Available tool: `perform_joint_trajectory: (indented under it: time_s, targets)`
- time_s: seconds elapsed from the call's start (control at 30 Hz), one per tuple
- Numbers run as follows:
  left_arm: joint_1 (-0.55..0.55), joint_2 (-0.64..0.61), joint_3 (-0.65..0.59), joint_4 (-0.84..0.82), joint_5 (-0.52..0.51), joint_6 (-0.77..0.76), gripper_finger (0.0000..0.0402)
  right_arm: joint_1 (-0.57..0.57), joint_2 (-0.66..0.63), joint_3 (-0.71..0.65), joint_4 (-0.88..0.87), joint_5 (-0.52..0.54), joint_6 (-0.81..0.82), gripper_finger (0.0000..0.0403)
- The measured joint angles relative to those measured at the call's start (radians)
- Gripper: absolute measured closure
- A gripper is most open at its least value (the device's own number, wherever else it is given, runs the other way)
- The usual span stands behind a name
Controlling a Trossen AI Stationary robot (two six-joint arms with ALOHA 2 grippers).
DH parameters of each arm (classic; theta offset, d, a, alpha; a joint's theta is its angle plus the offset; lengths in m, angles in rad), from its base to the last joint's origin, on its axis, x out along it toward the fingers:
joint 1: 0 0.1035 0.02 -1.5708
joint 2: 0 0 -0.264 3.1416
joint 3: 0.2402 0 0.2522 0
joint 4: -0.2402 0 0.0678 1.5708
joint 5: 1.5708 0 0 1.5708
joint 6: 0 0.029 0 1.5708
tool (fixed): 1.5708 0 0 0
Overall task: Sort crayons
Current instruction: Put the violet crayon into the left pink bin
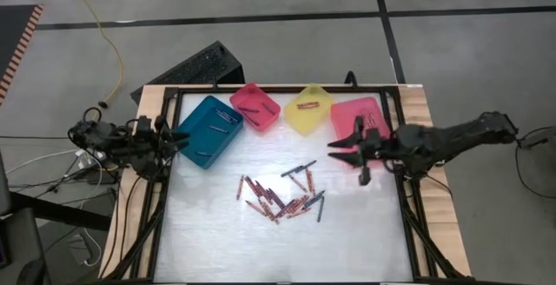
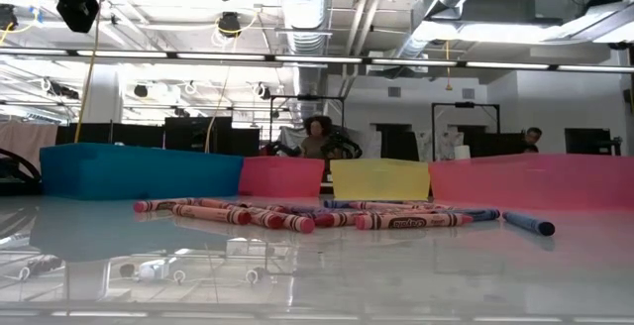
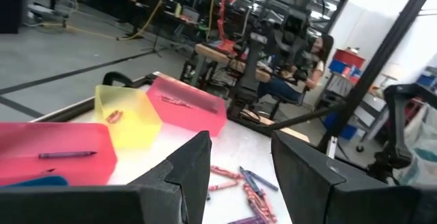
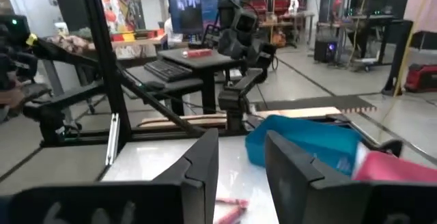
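Your right gripper [image 1: 346, 150] hung open and empty beside the pink bin [image 1: 352, 114], above the crayons [image 1: 282, 198].

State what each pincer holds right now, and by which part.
Nothing is held. The right pincer hangs open above the table beside the pink bin; the left pincer waits open by the teal bin. The crayons lie untouched.

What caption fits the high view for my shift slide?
Crayons piled mid-table; right gripper hovers open beside them, left gripper waits near the teal bin.
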Motion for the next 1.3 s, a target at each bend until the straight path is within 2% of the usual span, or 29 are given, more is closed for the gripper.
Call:
perform_joint_trajectory:
  time_s: [0.1, 0.17, 0.33, 0.57, 0.7, 1.0, 1.3]
  targets:
    - [0.000, 0.000, 0.000, -0.001, -0.003, 0.000, 0.0256, 0.001, 0.087, -0.064, 0.188, -0.010, 0.000, 0.0283]
    - [0.000, 0.000, 0.000, -0.007, -0.004, 0.000, 0.0256, 0.001, 0.164, -0.068, 0.243, -0.029, 0.000, 0.0283]
    - [0.000, 0.000, 0.000, -0.031, -0.020, 0.000, 0.0256, 0.009, 0.371, -0.015, 0.305, -0.055, 0.000, 0.0283]
    - [0.000, 0.000, 0.000, -0.093, -0.070, -0.020, 0.0256, 0.024, 0.648, 0.101, 0.287, -0.049, 0.007, 0.0283]
    - [0.000, 0.000, 0.000, -0.123, -0.105, -0.032, 0.0256, 0.025, 0.755, 0.175, 0.194, 0.016, 0.002, 0.0283]
    - [0.000, 0.000, 0.000, -0.147, -0.107, -0.034, 0.0256, -0.009, 0.920, 0.337, 0.093, 0.030, 0.001, 0.0283]
    - [0.000, 0.000, 0.000, -0.187, -0.110, -0.077, 0.0256, 0.020, 1.038, 0.426, -0.114, 0.056, 0.149, 0.0283]
